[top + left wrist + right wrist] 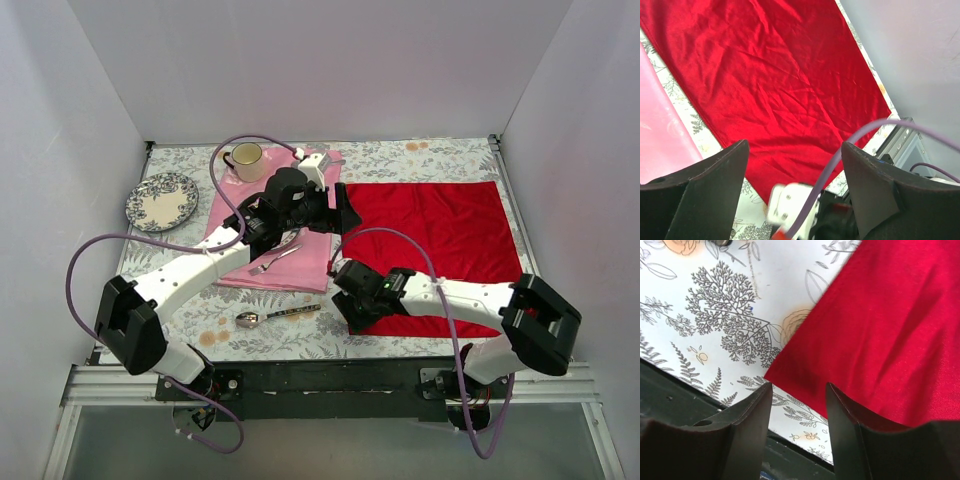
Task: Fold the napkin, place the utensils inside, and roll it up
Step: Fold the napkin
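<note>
Your napkin (pixel 440 240) plain deep red, second cloth (pixel 285 268) pale pink, table cover (pixel 400 156) white with grey ferns and peach roses — plate (pixel 161 200) blue-grey floral, mug (pixel 247 158) cream

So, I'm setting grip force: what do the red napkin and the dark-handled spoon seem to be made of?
The napkin: thin woven cloth, probably a satin-like synthetic; it shows a soft sheen and fine creases. The spoon: polished metal bowl, bright and reflective; the dark patterned handle could be plastic or coated metal, too small to tell.
</note>
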`<action>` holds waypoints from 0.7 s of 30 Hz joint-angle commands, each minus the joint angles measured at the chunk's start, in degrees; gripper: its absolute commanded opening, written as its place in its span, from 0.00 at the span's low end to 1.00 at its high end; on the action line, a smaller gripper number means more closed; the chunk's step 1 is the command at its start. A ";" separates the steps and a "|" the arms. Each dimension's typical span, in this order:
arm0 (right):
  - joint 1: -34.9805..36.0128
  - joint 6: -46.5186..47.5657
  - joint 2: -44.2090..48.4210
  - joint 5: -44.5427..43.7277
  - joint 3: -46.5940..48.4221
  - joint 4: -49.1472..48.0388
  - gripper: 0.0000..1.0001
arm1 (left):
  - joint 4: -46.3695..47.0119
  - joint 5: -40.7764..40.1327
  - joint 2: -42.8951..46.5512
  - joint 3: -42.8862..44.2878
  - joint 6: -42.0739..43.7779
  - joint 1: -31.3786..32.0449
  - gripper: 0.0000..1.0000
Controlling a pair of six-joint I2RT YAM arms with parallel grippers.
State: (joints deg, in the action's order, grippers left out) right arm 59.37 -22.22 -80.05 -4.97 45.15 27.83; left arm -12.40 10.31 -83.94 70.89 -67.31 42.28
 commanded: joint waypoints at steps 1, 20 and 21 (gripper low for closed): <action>5.48 0.51 -4.40 -8.91 4.85 4.15 0.54 | -0.69 -1.52 4.14 -0.40 1.13 -0.09 0.75; 7.86 0.95 -5.73 -4.17 2.23 -3.40 0.46 | -1.39 -4.42 8.80 -3.57 0.34 -2.47 0.78; 7.86 1.38 -6.34 -3.99 2.23 -3.05 0.46 | -1.31 -4.33 8.88 -3.66 0.34 -2.64 0.78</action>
State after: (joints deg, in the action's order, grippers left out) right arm 67.09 -22.02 -86.78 -9.93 47.83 26.50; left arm -13.50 6.63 -77.60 67.94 -67.18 40.16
